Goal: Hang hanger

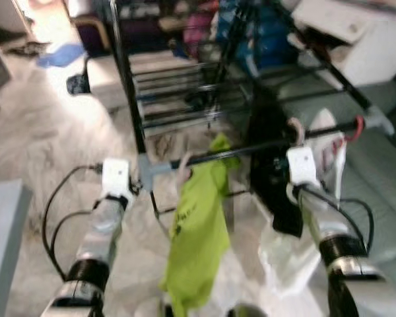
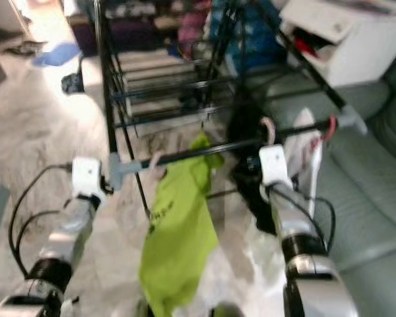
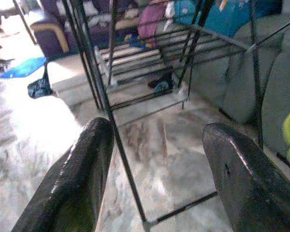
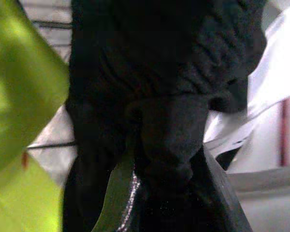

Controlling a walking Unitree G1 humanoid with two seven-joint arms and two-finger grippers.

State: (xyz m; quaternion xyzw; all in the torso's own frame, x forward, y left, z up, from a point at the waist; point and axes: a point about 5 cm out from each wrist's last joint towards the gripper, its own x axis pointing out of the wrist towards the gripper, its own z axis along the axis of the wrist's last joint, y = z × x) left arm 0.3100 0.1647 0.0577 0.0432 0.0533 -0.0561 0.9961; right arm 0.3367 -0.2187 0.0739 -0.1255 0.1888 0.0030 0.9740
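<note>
Grey-green sofa [image 1: 376,191] along the right side, and just beside it the black clothes rack [image 1: 129,99] with its top rail [image 1: 251,149] running across.

On the rail, near its left end, a green shirt [image 1: 198,224] hanging down long. Near the middle, a black garment [image 1: 267,165]. Towards the right end, a white garment [image 1: 330,142] on a red hanger [image 1: 358,127].

Right gripper [image 4: 159,179] up at the middle of the rail, fingers closed tight on the black garment. The hanger inside it mostly hidden by cloth; a pale hook [image 1: 295,129] at the rail there, probably its own, but whether already over the rail cannot be told.

Left gripper [image 3: 157,145] by the left end post of the rack, fingers wide apart, holding nothing.

For this step: seat the hook fully over the rail between green and white clothes, then lower gently until the weight rests there, and release only after that. Avoid pulling on the cloth.
</note>
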